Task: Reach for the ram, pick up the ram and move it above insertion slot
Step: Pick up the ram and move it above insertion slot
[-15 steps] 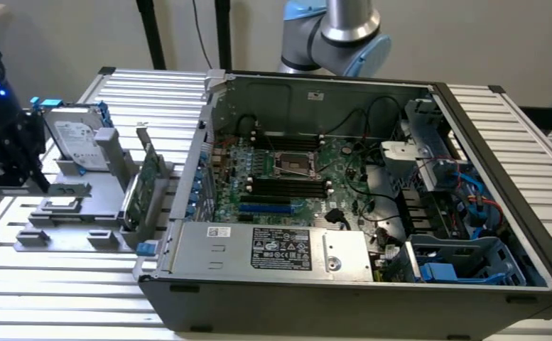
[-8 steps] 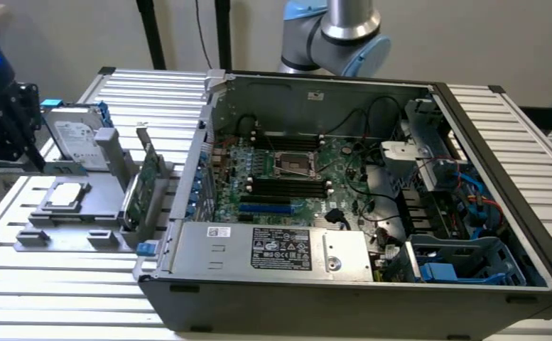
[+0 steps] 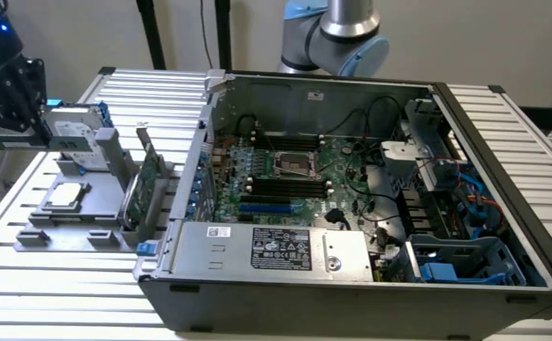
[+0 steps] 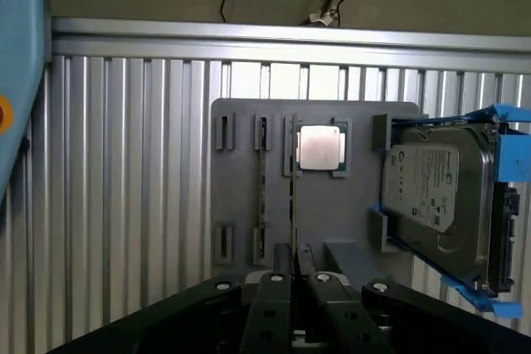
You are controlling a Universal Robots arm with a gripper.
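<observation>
1. The gripper [image 3: 15,131] hangs well outside the case [image 3: 352,309], off to the exterior view's left of it.
2. Its jaws stand narrow, pinched on the ram [image 3: 11,143].
3. The ram is a thin green stick lying roughly level under the gripper, clear of the surface below and well apart from the case.
4. The holder [image 3: 67,220], a grey tray, lies on the table [image 3: 57,284] between the ram and the case, lower than the ram.
5. On the holder stands a hard drive [image 3: 72,131], behind the ram and close to it.
6. A CPU [image 3: 67,193] lies flat on the holder, further towards the case's front end than the drive.
7. A green card [image 3: 141,188] stands on edge at the holder's border, just beside the case wall.
8. Inside the open case the motherboard [image 3: 295,160] lies flat, with a row of dark slots [image 3: 290,186] near its middle.
9. A power supply [image 3: 256,249] sits along the case's front wall.
10. The arm [image 3: 342,32] rises behind the case's rear wall.
11. In the wrist view the fingers [image 4: 272,304] stand close together over the holder, with the CPU and the drive beyond them.
</observation>
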